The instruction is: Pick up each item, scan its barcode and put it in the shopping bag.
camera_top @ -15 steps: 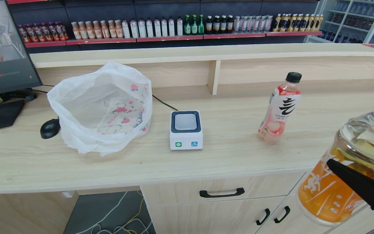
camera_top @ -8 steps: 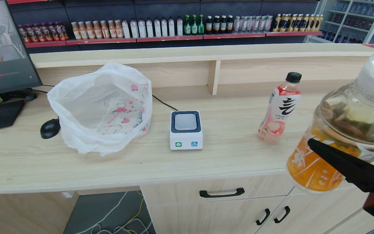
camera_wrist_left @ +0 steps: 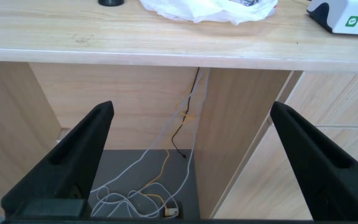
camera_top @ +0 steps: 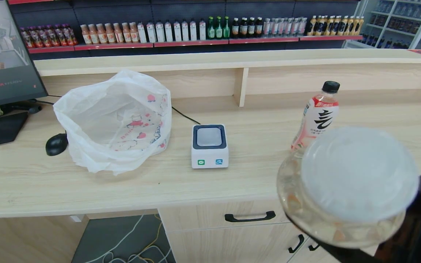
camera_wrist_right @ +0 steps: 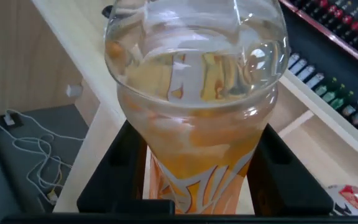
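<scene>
Since a second ago the orange-labelled bottle (camera_top: 345,182) swings left, cap now toward the head camera, gripped by the right claw (camera_wrist_right: 197,171) over the bench (camera_top: 254,179) edge, probably to show its barcode to the scanner (camera_top: 209,146); left claw (camera_wrist_left: 191,112) stands open.

juice bottle (camera_top: 349,182) aloft, pink bottle (camera_top: 318,117) apparently upright

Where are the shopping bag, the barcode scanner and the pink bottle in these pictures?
shopping bag (camera_top: 93,160), head view, front wall.
barcode scanner (camera_top: 209,138), head view, top window.
pink bottle (camera_top: 315,120), head view, label.
</scene>
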{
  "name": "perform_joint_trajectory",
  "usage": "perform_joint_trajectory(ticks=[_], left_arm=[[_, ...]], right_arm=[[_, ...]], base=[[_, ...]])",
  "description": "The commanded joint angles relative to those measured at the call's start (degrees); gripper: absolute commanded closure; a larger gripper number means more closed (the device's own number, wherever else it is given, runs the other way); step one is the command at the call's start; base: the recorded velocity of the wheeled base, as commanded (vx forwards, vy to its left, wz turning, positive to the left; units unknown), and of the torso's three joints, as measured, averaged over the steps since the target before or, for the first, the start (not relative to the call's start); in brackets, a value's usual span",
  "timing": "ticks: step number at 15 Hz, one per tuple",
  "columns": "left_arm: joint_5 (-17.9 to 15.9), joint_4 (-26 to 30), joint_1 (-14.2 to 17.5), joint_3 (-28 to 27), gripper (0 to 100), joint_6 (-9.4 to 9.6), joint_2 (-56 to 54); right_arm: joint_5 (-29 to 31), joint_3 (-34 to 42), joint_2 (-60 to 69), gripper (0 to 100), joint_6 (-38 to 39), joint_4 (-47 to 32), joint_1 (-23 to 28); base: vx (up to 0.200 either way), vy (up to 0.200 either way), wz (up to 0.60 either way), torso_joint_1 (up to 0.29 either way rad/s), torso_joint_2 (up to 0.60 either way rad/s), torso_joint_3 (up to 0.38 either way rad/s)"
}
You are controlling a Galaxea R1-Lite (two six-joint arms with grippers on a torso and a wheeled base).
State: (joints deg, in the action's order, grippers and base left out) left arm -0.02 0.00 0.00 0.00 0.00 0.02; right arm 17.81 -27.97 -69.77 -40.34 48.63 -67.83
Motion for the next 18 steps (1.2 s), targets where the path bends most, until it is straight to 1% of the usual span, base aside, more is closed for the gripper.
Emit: perform_joint_trajectory(ticks=[1,2,4,5,6,8,9,10,11,13,16,18], left_arm=[[0.0,0.0,0.0,0.0,0,0.0,0.0],[0.0,0.0,0.0,0.0,0,0.0,0.0],[0.0,0.0,-0.1,0.0,0,0.0,0.0],[0.0,0.0,-0.1,0.0,0,0.0,0.0],[0.0,0.0,-0.1,0.0,0,0.0,0.0],[-0.1,0.0,0.0,0.0,0,0.0,0.0],[0.0,0.0,0.0,0.0,0,0.0,0.0],[0.0,0.0,0.0,0.0,0,0.0,0.0],[0.0,0.0,0.0,0.0,0,0.0,0.0],[0.0,0.0,0.0,0.0,0,0.0,0.0],[0.0,0.0,0.0,0.0,0,0.0,0.0],[0.0,0.0,0.0,0.0,0,0.0,0.0]], right_arm=[[4.6,-2.7,-5.4,100,-5.1,0.3,-9.2],[4.9,-3.2,-6.7,100,-5.7,0.4,-10.2],[4.9,-2.8,-8.7,100,-7.8,0.9,-15.8],[4.8,-1.9,-9.2,100,-11.2,3.3,-17.1],[4.8,-0.2,-11.0,100,-18.0,8.3,-18.0],[4.8,0.7,-15.1,100,-22.0,16.0,-18.2],[4.9,1.4,-19.8,100,-32.2,23.8,-17.2],[4.9,1.9,-20.9,100,-34.4,26.7,-17.3],[4.8,2.7,-25.2,100,-40.2,34.5,-17.5],[4.7,3.4,-28.5,100,-46.8,41.4,-17.3],[4.6,4.7,-28.8,100,-52.4,41.4,-17.6],[4.6,5.2,-29.5,100,-53.3,41.4,-18.2]], base=[[0.0,0.0,0.0,0.0,0.0,0.0],[0.0,0.0,0.0,0.0,0.0,0.0],[0.0,0.0,0.0,0.0,0.0,0.0],[0.0,0.0,0.0,0.0,0.0,0.0],[0.0,0.0,0.0,0.0,0.0,0.0],[0.0,0.0,0.0,0.0,0.0,0.0],[0.0,0.0,0.0,0.0,0.0,0.0],[0.0,0.0,0.0,0.0,0.0,0.0],[0.0,0.0,0.0,0.0,0.0,0.0],[0.0,0.0,0.0,0.0,0.0,0.0],[0.0,0.0,0.0,0.0,0.0,0.0],[0.0,0.0,0.0,0.0,0.0,0.0]])
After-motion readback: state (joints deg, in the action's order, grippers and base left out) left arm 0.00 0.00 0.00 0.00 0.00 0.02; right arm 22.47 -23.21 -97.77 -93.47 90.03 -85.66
